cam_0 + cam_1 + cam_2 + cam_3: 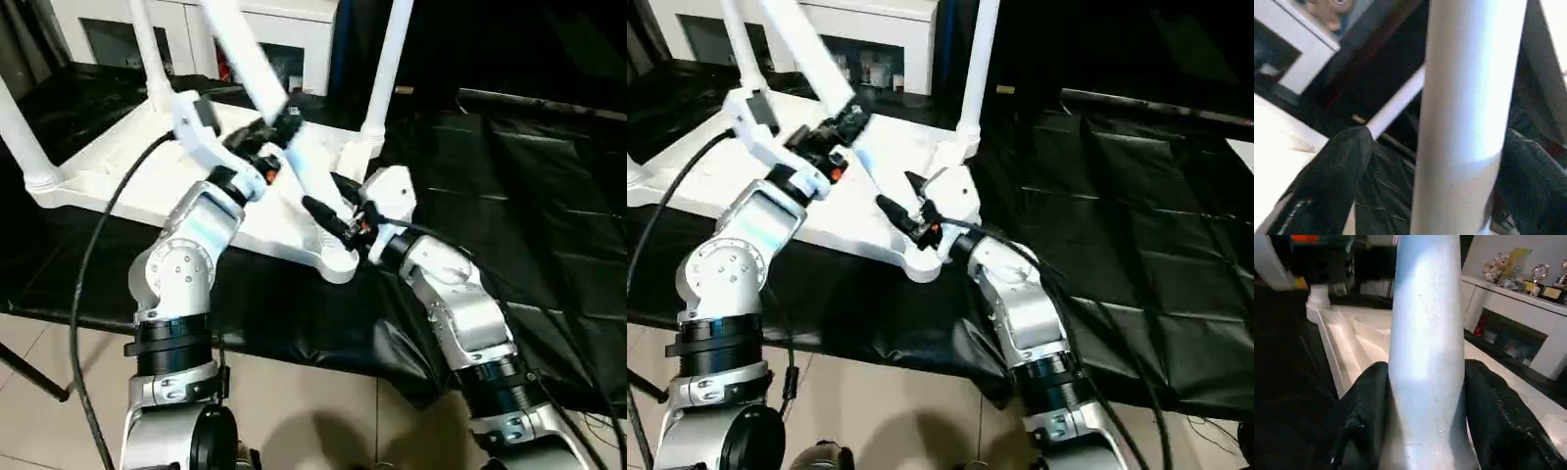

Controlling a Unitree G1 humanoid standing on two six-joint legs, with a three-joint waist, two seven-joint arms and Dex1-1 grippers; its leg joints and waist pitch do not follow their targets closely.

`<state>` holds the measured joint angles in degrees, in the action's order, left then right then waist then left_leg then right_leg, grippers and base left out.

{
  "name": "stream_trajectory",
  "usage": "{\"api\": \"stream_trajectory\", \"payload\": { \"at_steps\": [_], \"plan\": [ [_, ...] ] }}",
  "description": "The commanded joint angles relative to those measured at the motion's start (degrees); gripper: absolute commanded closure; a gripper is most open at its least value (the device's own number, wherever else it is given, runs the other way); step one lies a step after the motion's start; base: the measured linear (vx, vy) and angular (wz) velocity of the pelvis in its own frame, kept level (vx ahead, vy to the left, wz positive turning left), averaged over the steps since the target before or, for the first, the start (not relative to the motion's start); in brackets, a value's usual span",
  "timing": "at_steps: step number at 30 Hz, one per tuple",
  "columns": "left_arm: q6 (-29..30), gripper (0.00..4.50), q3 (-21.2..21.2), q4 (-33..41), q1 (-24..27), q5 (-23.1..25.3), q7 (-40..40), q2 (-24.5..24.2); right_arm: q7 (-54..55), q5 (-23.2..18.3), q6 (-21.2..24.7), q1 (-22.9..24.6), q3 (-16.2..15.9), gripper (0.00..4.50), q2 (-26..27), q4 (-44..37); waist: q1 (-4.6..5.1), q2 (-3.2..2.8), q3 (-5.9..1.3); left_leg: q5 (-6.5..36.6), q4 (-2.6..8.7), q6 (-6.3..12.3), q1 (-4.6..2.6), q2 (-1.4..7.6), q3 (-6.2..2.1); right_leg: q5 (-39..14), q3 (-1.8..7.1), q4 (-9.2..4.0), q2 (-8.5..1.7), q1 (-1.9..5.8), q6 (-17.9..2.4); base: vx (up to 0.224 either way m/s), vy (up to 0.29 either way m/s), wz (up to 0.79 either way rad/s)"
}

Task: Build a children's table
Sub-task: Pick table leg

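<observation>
Plainly, the children's table point(127, 166) lay upside down on the black-draped worktop point(549, 196), three legs already standing, so the near corner socket faced up for the fourth. Both arms steadied that slanted leg point(250, 59): the right tool point(333, 217) clamped it low near the socket, while the left tool point(277, 130) bracketed it higher, fingers spread with a visible gap. A white cabinet point(294, 34) stood beyond, pale tiled floor point(323, 411) nearest.

A black sheet point(529, 196) covers the worktop. Behind the sheet stands a white cabinet point(284, 29); toys point(1501, 271) and trophies point(1542, 281) sit on the cabinet's top. Beige floor tiles point(323, 411) lie before the sheet.
</observation>
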<state>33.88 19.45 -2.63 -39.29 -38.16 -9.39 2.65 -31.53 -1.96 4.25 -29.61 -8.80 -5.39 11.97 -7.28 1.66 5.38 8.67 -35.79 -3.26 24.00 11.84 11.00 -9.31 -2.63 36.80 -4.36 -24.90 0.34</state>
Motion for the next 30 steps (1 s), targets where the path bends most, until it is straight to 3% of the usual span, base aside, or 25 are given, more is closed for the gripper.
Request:
{"api": "stream_trajectory", "payload": {
  "at_steps": [1,8,10,14,15,20,23,24,25,26,30],
  "plan": [
    [-0.45,0.74,-0.25,-0.44,-1.57,0.23,1.56,-0.10,1.36,1.82,0.16,-1.43,-0.85,2.59,-0.52,-0.18,-0.01,-1.12,-5.77,17.21,4.47,-2.84,-2.08,0.77,-1.17,-15.12,1.75,-4.94,-2.75,2.96,-7.59,0.000,0.000,0.00],
    [-0.20,1.21,-1.22,-1.15,-1.58,-0.24,0.83,0.46,1.28,4.57,-0.77,-1.72,-3.23,2.59,-1.13,-0.49,0.15,-1.10,-5.77,17.91,4.50,-2.74,-2.03,0.76,-1.20,-14.58,1.72,-4.93,-2.67,3.07,-7.92,0.000,0.000,0.00],
    [-0.09,1.60,-1.26,-0.85,-1.44,-0.53,1.07,0.70,1.63,4.65,-0.57,-1.86,-3.31,2.59,-0.99,-0.65,0.20,-1.17,-5.76,18.14,4.49,-2.72,-2.11,0.78,-1.18,-14.48,1.72,-4.93,-2.66,3.04,-8.14,0.000,0.000,0.00],
    [-0.78,1.66,-1.02,-0.52,-1.22,-0.36,2.41,0.57,2.88,5.73,-0.88,-2.17,-3.75,2.59,-0.99,-0.37,0.20,-1.28,-5.77,18.38,4.50,-2.80,-2.11,0.77,-1.23,-14.50,1.70,-4.92,-2.66,3.04,-8.19,0.000,0.000,0.00],
    [-0.78,1.97,-1.02,-0.52,-1.22,-0.36,2.41,0.57,2.88,5.73,-0.88,-2.17,-3.75,2.59,-0.99,-0.37,0.25,-1.25,-5.75,18.51,4.50,-2.81,-2.13,0.78,-1.21,-14.56,1.70,-4.95,-2.65,3.02,-8.18,0.000,0.000,0.00],
    [-0.73,2.36,-0.42,-0.71,-1.32,-0.79,2.31,0.30,3.33,6.96,-2.46,-2.28,-4.47,2.59,-1.12,0.19,0.35,-1.42,-5.75,19.10,4.49,-3.04,-2.23,0.75,-1.23,-14.89,1.69,-4.97,-2.62,2.97,-8.08,0.000,0.000,0.00],
    [-0.50,2.53,-0.45,-0.74,-1.46,-1.32,1.83,0.18,2.08,5.06,-2.67,-1.90,-3.95,1.89,-0.76,-0.18,0.46,-1.55,-5.76,19.43,4.50,-2.94,-2.22,0.75,-1.26,-13.99,1.67,-4.91,-2.50,2.97,-8.39,0.000,0.000,0.00],
    [-0.58,2.57,-0.48,-0.73,-1.52,-1.35,1.84,0.16,1.21,4.36,-2.85,-1.74,-3.94,1.89,-0.79,-0.33,0.41,-1.51,-5.80,19.47,4.49,-2.89,-2.24,0.74,-1.25,-13.84,1.67,-4.89,-2.52,3.01,-8.49,0.000,0.000,0.00],
    [-0.73,2.65,-0.56,-0.87,-1.65,-1.29,1.86,0.13,0.44,3.99,-3.18,-1.66,-4.01,1.70,-1.03,-0.27,0.47,-1.92,-5.78,19.82,4.50,-2.70,-2.25,0.77,-1.25,-13.60,1.66,-5.02,-2.53,3.00,-8.60,0.000,0.000,0.00],
    [-0.96,2.65,-1.09,-1.13,-1.72,-0.98,1.28,-0.24,-0.97,3.71,-3.90,-1.64,-4.21,1.70,-1.75,0.22,0.49,-1.62,-5.79,19.71,4.46,-2.51,-2.20,0.73,-1.25,-13.43,1.65,-4.93,-2.54,3.13,-8.74,0.000,0.000,0.00],
    [-0.85,2.66,-2.16,-1.03,-1.45,-0.62,-0.35,-1.14,-3.66,1.88,-3.15,-1.70,-3.61,1.32,-2.60,0.24,0.39,-1.58,-5.83,18.66,4.38,-2.10,-2.09,0.74,-1.21,-13.78,1.68,-4.90,-2.61,3.17,-8.79,0.000,0.000,0.00]
  ]
}}
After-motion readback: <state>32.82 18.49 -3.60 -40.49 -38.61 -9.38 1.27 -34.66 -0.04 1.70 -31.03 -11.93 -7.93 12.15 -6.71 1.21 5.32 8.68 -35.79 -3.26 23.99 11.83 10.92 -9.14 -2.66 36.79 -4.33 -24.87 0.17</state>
